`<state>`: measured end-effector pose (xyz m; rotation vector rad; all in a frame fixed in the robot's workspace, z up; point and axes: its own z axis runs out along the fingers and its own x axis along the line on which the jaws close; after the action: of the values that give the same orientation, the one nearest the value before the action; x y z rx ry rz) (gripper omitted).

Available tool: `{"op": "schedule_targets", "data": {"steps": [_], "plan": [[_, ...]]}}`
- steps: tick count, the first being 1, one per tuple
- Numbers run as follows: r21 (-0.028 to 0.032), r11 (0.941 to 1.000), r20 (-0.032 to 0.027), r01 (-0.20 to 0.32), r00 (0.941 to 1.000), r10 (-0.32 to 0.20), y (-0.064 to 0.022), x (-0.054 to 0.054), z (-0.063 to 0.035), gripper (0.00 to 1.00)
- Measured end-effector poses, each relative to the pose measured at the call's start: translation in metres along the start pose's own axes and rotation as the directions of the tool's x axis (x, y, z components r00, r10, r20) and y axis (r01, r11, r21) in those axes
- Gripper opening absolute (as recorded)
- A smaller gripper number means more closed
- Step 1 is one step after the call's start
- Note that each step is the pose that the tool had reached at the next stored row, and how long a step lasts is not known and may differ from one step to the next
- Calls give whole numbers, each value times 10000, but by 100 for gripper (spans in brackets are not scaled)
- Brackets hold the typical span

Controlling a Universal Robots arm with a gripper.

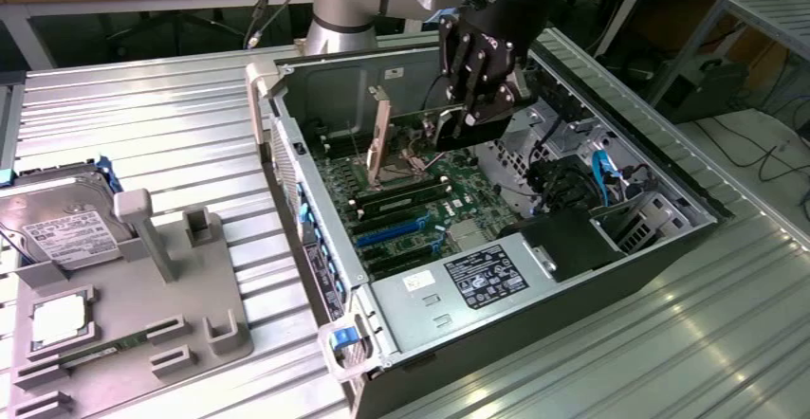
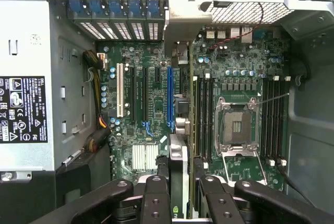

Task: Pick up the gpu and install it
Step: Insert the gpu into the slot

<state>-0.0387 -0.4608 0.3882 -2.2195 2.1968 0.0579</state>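
Observation:
The gpu hangs edge-on inside the open computer case, above the motherboard. My gripper is shut on its upper edge. In the wrist view the card runs as a thin strip between my black fingers, with its green edge beside the RAM slots and its far end towards the rear slot covers. It is lined up close to the blue expansion slot; I cannot tell whether it touches the slot. The blue slots lie nearer the case rear.
The CPU socket stands open with its lever raised. A power supply and drive cage cables crowd the case. Outside, a grey fixture holds a hard drive, a CPU and a RAM stick.

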Motion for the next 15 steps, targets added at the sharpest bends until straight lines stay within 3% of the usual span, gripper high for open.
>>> {"op": "schedule_targets", "data": {"steps": [9, 15], "plan": [[0, 10000, 1, 13, 10000, -13, -2, 5, 138, 27], [-1, 10000, -2, 31, 10000, -31, -2, 6, 163, 27]]}}
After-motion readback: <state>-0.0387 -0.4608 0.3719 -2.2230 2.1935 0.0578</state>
